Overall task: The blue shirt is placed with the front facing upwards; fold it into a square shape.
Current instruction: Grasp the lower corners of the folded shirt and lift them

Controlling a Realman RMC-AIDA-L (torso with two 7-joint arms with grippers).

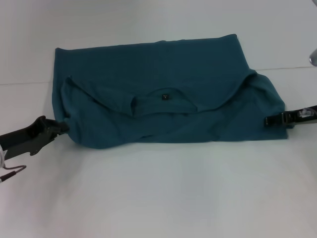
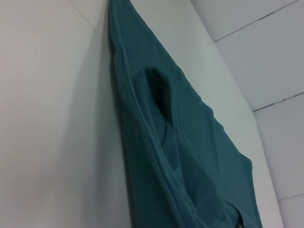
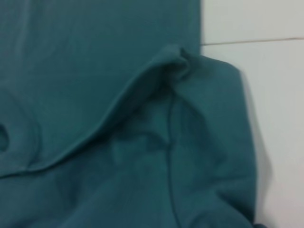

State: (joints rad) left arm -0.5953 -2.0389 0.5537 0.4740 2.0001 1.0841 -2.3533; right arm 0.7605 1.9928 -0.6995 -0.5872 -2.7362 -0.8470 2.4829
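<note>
Nearest the robot the white table [image 1: 158, 193] lies bare, a wide pale strip in front of the cloth. At its left edge the left arm's own thin cable shows beside the arm.

The left gripper [image 1: 63, 128] comes in low from the left, its black tip touching the near left corner of the blue shirt [image 1: 163, 74]. Its fingers are closed on the fabric. The right gripper [image 1: 270, 120] reaches in from the right, its tip at the shirt's right edge; its grip is hidden from me.

The shirt lies across the middle of the table, folded into a broad band. Its near part is bunched and rumpled, the round collar [image 1: 161, 101] facing up with a small dark label [image 1: 165, 97] inside. A curved fold line runs from the collar toward each side. The left wrist view shows the shirt's edge [image 2: 142, 128] lying flat on the table, with a loose pocket of cloth standing open.

Beyond, the far half of the shirt lies smooth. A grey seam [image 1: 287, 68] crosses the table behind it, and a metallic object [image 1: 313, 56] pokes in at the far right.
</note>
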